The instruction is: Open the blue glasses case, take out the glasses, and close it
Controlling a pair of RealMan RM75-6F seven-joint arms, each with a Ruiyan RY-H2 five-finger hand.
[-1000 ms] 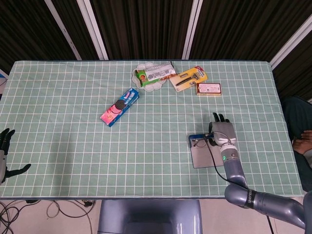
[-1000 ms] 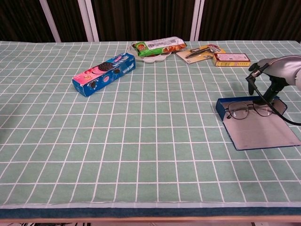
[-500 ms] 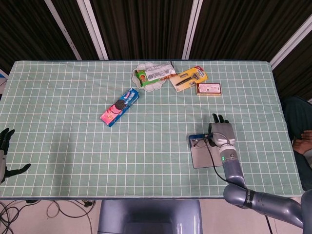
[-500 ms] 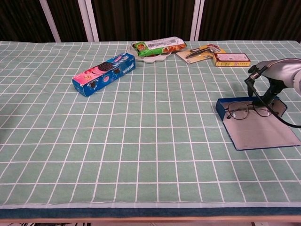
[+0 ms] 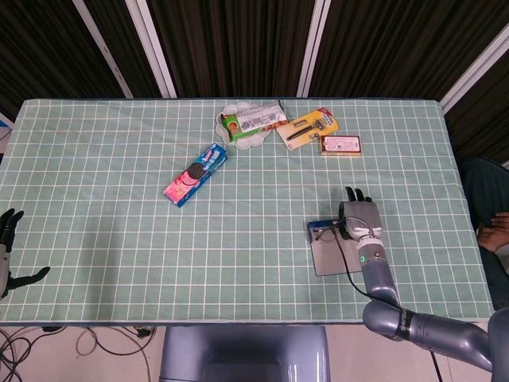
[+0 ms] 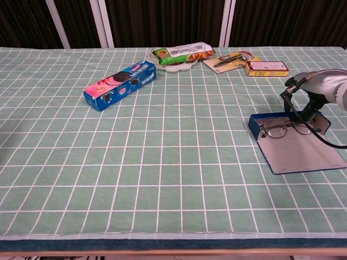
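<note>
Since the earlier frame, right hand [image 6: 317, 86] has shifted slightly leftward above the open blue glasses case [image 6: 295, 142]; all else is unchanged. Left hand [image 5: 9, 248], at the surface's [image 5: 103, 207] near left edge, fingers spread, holding nothing. Cookie box [image 6: 120, 84], left of centre. At the far edge: snack packet [image 6: 183, 52] on a white dish, carded razor [image 6: 230, 59], small yellow box [image 6: 267, 67]. At right, the case lies flat, lid open, glasses [image 6: 284, 128] inside along its far end. Right hand's fingers reach down at the glasses' right end; whether they pinch the frame cannot be told.
</note>
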